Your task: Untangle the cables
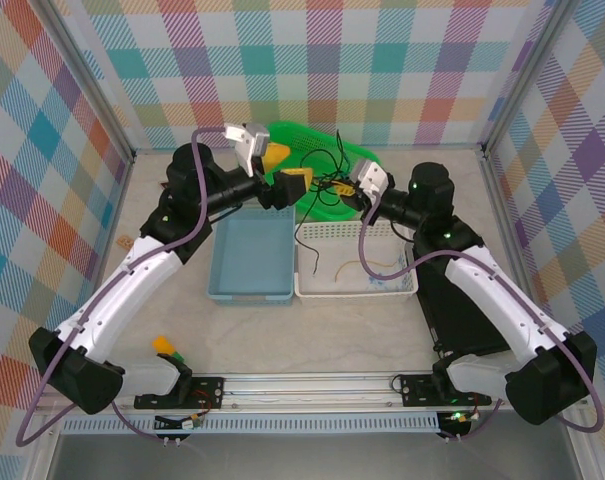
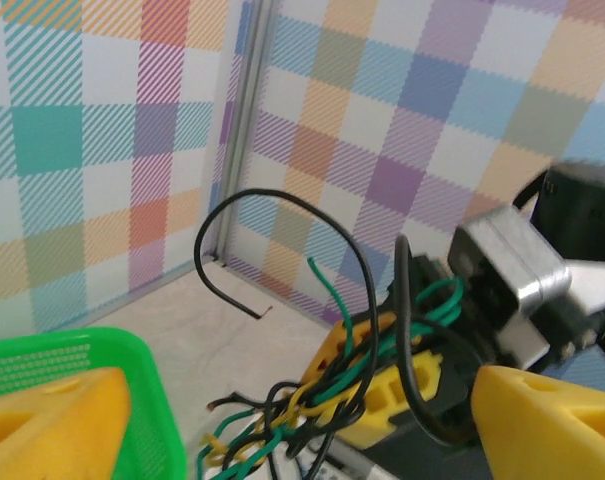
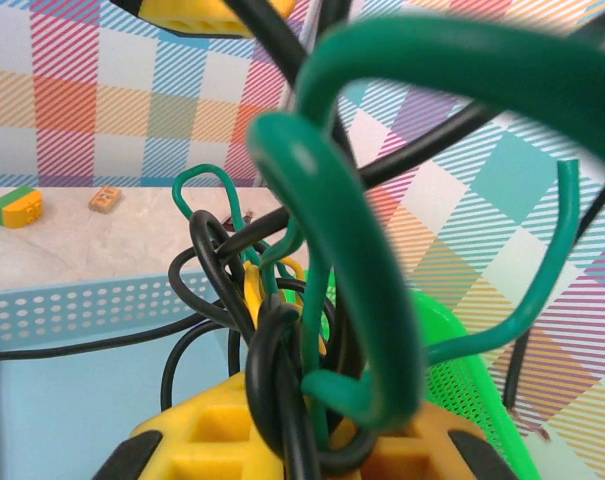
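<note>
We hold tangled black, green, yellow cables aloft near worktop's far edge, over green mesh basket. Right gripper clenched on cables as anchor; left gripper released, free to pick strand.

Just above the right hand, a green cable looms blurred, its loop cut by the right edge. Beside the left hand, the cables' knot is large enough to show single strands.
</note>
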Robot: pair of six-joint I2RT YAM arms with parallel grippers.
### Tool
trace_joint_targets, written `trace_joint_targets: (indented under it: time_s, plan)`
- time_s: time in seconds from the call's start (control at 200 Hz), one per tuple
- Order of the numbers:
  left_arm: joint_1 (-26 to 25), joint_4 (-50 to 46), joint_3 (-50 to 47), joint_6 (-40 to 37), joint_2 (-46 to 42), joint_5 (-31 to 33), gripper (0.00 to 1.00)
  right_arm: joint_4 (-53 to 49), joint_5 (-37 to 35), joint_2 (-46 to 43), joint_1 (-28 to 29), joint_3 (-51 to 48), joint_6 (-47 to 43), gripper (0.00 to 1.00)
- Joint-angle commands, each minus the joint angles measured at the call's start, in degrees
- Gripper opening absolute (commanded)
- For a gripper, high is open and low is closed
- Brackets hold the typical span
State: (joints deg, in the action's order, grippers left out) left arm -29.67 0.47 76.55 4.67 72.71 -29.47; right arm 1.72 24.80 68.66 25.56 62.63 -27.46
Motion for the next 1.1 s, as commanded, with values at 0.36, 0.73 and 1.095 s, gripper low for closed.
trace_joint_targets:
  time_s: [0.36,0.73,1.095]
  plan:
    - [4.47,-8.97,3.79,-8.96,-2.93,-9.05,0.95,-7.35,9.85,-0.24,-3.27,4.15,-0.43,0.00]
    - [18.55,-9.27,6.39,-20.46,3.12,-24.50,0.94,-26.95,39.62,4.62,-11.35,12.86,-9.05,0.00]
    - [14.75,11.04,8.19,-14.11,14.45,-35.98,0.89,-39.86,46.31,10.71,-10.87,20.51,-19.97,0.00]
